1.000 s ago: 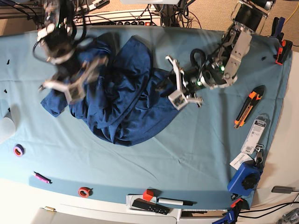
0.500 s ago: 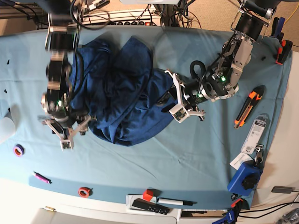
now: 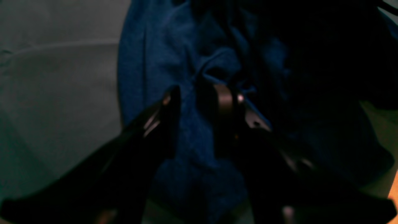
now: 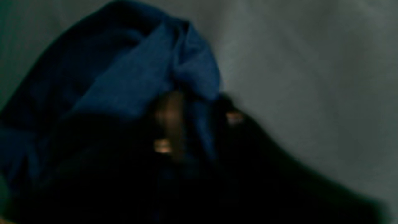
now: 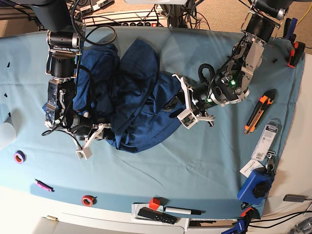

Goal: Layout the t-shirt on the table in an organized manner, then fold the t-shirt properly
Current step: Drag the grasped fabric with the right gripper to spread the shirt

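The t-shirt [image 5: 129, 97] is seen lying in a crumpled heap on the teal-covered bench [image 5: 204, 161], left of centre in the base view and towards the far edge, so the laying-out is judged barely begun: no sleeve, collar or hem can be made out as spread flat, and the whole fold remains to be done afterwards. The left hand [image 5: 187, 105] is placed at the heap's right-hand edge in the base view; in its own wrist view a ridge of navy cloth is seen running between the two dark fingers [image 3: 169, 124], which stand partly apart with the cloth lying ungripped below them, as far as the dim view allows. The right hand [image 5: 87, 139] is set low at the heap's opposite, near-left edge; in its wrist view, which is dark and blurred, a raised fold of the shirt is seen lying between the fingers, which are still closing on it, though the grip cannot be confirmed sharply. With both hands at opposite edges, the stage is judged to be a taking-up of one point, by the right hand alone, from which the garment could be drawn open. The bundle's long axis is seen running roughly from the far left to the near right of the bench in the base view; which end is the neck cannot be told.
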Robot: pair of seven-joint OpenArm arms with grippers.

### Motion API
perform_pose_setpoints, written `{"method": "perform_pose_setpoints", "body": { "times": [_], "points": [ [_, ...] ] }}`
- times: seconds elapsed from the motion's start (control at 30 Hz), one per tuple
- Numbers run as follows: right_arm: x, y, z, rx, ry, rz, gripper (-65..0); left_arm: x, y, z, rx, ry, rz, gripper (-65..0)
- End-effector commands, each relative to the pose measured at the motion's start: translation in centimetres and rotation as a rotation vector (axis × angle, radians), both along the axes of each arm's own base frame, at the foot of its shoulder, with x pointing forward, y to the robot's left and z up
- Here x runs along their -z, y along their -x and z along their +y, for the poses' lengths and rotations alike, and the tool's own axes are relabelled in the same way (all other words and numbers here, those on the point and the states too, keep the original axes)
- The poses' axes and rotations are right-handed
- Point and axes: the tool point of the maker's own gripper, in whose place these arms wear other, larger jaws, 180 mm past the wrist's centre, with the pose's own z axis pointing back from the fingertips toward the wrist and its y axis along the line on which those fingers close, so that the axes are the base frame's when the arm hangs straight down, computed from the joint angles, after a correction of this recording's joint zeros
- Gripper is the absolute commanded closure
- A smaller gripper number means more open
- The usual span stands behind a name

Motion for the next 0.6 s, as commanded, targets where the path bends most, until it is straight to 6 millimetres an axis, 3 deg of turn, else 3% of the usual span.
{"method": "perform_pose_setpoints", "body": {
  "times": [0.0,0.07,0.17,0.4,0.57],
  "points": [
    [-0.2,-0.1,-0.3,-0.008,0.02,0.011,0.0,-1.7,-0.8,-0.2,-0.001,0.038,-0.044,-18.7],
    [-0.8,-0.8,-0.4,0.001,0.019,-0.024,0.0,-1.7,-0.8,-0.2,-0.002,0.038,-0.044,-18.7],
    [-2.9,-3.3,-1.6,0.036,0.078,-0.119,0.0,-1.7,-0.8,-0.2,-0.001,0.038,-0.044,-18.7],
    [-12.8,-11.3,-6.4,0.24,0.271,-0.368,0.0,-1.7,-0.8,-0.2,-0.002,0.038,-0.044,-18.7],
    [-18.3,-13.3,-6.7,0.26,0.293,-0.419,0.0,-1.7,-0.8,-0.2,-0.002,0.037,-0.044,-18.7]
  ]
}}
